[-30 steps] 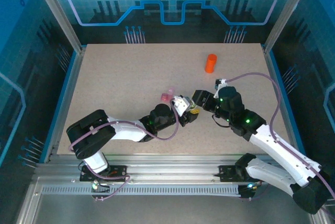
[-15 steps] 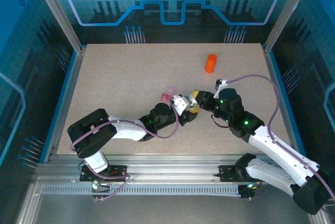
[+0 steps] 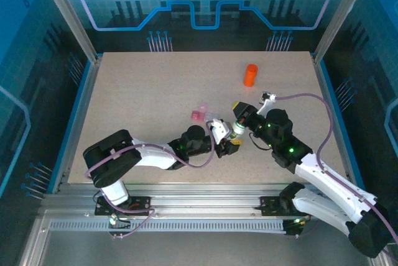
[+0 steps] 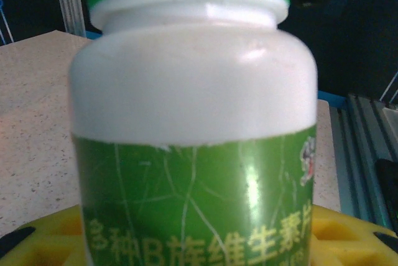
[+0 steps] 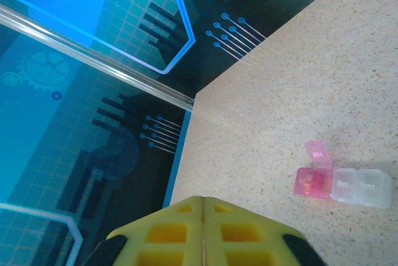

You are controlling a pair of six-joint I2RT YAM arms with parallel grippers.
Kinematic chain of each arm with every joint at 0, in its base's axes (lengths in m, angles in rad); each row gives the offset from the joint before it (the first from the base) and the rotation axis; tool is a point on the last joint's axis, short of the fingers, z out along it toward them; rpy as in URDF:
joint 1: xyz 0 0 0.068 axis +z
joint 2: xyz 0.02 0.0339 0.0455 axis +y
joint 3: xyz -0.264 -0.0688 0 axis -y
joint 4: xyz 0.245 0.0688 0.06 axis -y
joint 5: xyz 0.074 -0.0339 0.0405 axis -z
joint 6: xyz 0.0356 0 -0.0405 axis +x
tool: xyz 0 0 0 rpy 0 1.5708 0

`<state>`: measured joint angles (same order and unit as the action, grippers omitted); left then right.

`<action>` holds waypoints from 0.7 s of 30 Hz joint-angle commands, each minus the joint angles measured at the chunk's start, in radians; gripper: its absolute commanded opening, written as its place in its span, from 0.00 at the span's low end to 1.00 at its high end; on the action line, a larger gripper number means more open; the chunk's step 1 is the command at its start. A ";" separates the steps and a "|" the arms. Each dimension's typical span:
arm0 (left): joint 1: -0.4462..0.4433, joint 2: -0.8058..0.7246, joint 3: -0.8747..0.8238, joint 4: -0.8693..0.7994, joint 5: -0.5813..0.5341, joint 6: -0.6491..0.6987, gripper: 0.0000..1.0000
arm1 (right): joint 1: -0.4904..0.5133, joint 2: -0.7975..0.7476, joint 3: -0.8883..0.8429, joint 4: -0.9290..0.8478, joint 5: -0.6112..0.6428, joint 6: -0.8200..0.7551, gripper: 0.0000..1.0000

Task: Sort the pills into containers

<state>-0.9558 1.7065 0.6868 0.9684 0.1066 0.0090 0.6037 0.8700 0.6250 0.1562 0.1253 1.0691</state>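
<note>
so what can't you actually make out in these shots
1. Left wrist view: the bottle sits so close that its label text is blurred and cut off by the bottom edge.
2. Right wrist view: what lies in the pill box is too small to tell.
3. Top view: the left gripper and right gripper crowd the bottle, hiding whether the right one touches its cap.

Bottle (image 4: 189, 92) green label: yellow Chinese print "多种B族维生素", lower edge cut off.

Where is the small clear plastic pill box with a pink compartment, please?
In the top external view the pill box lies on the table, just left of the white green-labelled bottle and nearer than the orange bottle.
</note>
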 commanded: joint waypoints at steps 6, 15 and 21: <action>0.003 -0.024 0.031 0.051 -0.162 0.058 0.00 | 0.012 -0.025 0.247 -0.543 0.099 -0.212 0.53; 0.003 -0.011 0.057 0.115 -0.236 0.055 0.00 | -0.011 -0.019 0.226 -0.511 0.007 -0.200 0.55; 0.003 -0.013 0.062 0.133 -0.207 0.042 0.00 | -0.045 0.031 0.226 -0.449 -0.073 -0.205 0.55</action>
<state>-0.9546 1.7065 0.7170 1.0374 -0.1017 0.0517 0.5797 0.8841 0.8566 -0.3275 0.1112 0.8806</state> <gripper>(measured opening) 0.513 0.553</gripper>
